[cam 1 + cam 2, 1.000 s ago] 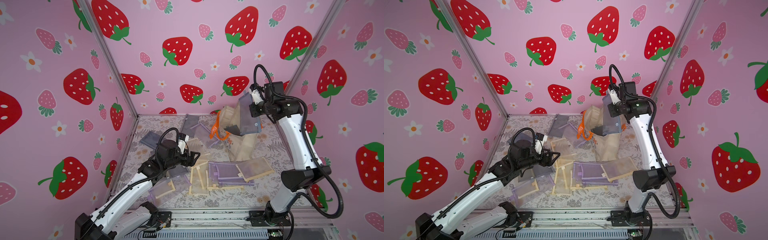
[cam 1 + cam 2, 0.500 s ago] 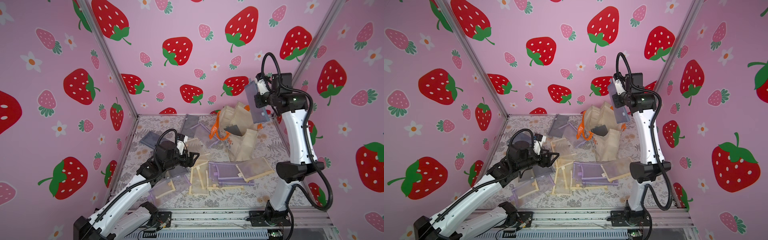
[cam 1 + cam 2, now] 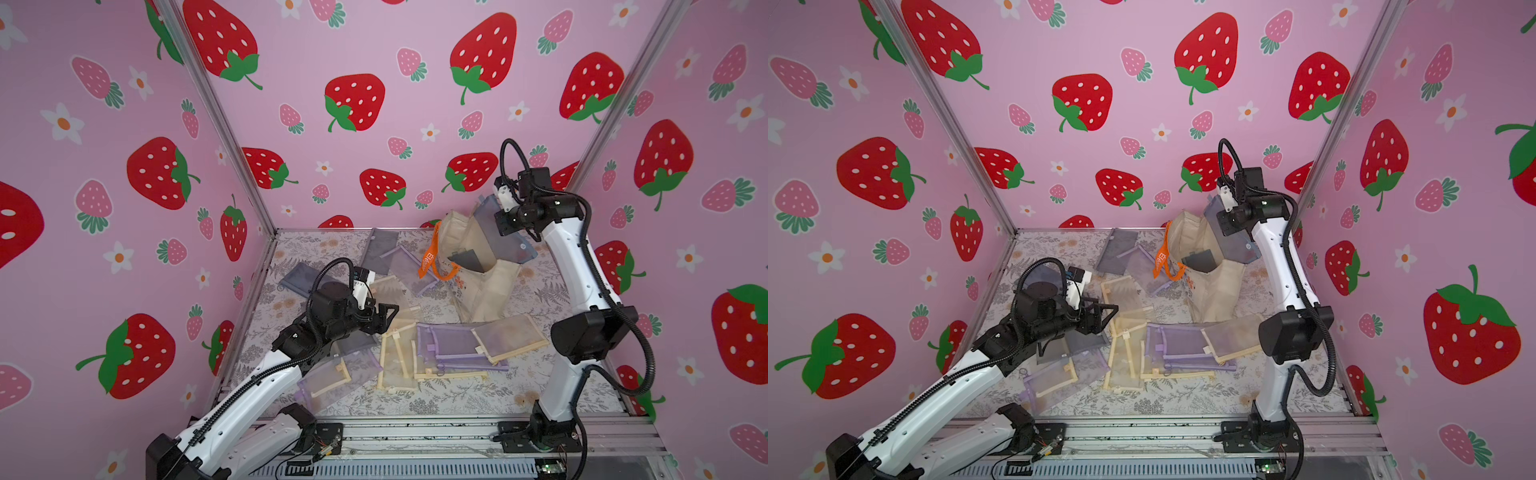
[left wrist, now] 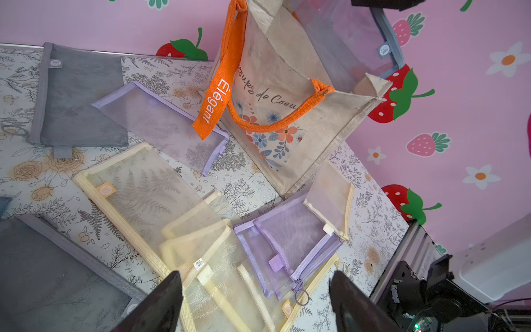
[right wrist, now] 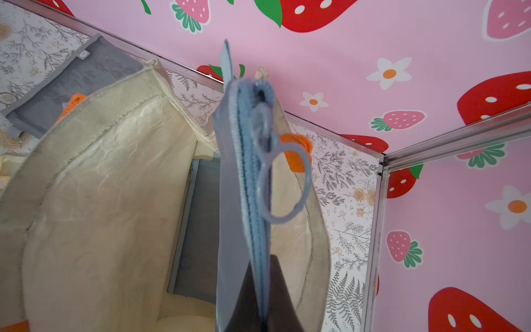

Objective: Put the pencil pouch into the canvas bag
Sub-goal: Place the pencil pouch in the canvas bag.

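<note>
— Nearest the front rail, on the floral-print table cover [image 3: 457, 399]: flat, limp cream-yellow mesh pouches [image 3: 395, 357] and lilac mesh pouches [image 3: 449, 340], overlapping in a loose heap, all outside the bag.

— And just above that heap?

— Hovering there: left gripper [image 3: 388, 318], jaws spread wide, holding nothing.

— Farther back?

— Standing slumped with its mouth gaping: cream canvas bag [image 3: 486, 286] with orange webbing handles [image 3: 432, 259] and a small flower print. Coarse weave outside, crinkled glossy lining in the right wrist view. Already lying inside: one charcoal mesh pouch [image 3: 467, 259].

— And the one in hand?

— Translucent grey-blue mesh pencil pouch [image 5: 238, 201], thin as an envelope, with a zip along one edge and a round ring pull [image 5: 284, 184]. Pinched near the middle of a long edge by the right gripper [image 3: 500, 222], clamped tight, hanging over the open mouth. Not yet lowered inside, by the look of it.

— Left to do?

— Probably lower and let go. Floppy mesh, so likely to catch on the rim or a handle.

— Farthest back?

— Flat by the rear wall: dark grey mesh pouch [image 3: 380, 245].
</note>
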### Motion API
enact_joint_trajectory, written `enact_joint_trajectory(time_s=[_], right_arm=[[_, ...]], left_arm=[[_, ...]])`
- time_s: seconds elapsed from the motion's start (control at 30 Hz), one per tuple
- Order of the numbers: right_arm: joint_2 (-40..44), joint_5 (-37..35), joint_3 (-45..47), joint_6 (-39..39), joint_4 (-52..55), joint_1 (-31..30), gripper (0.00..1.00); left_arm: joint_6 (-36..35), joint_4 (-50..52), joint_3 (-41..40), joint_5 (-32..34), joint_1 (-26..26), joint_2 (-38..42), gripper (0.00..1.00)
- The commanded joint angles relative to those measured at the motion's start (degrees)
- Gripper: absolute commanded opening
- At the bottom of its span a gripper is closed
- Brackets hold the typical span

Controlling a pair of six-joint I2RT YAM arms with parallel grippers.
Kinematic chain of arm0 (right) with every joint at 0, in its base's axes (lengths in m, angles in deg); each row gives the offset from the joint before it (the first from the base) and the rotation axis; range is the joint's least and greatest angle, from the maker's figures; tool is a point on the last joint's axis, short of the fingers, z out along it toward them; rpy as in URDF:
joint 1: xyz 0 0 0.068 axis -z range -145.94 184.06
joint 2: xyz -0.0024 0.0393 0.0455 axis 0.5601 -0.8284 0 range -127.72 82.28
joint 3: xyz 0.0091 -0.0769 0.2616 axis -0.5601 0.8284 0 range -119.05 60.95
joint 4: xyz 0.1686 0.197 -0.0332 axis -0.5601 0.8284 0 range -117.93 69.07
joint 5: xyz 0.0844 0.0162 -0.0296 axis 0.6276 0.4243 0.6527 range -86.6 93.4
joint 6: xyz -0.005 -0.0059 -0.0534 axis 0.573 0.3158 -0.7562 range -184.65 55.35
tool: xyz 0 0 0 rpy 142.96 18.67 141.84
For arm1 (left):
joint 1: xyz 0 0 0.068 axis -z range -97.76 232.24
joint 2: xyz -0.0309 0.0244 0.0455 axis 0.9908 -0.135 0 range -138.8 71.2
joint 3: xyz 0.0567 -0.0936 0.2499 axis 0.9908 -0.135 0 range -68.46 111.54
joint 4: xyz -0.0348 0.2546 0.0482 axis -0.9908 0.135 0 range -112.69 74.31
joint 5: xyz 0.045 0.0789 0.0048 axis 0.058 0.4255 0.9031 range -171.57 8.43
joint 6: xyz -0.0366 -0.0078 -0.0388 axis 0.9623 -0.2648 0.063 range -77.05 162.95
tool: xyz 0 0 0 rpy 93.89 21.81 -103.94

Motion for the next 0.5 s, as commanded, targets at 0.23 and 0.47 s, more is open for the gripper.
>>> enact_joint_trajectory(time_s=[0.23, 0.47], right_arm=[[-5.83, -7.04, -3.63, 1.59, 2.52, 0.4, 0.0], [-11.79, -7.4, -9.62, 3.68, 3.1, 0.46, 0.0]], left_arm=[[-1.04, -0.91, -0.45, 0.64, -0.15, 1.11, 0.82], [-1.24, -0.34, -0.23, 1.07, -0.19, 1.46, 0.82]])
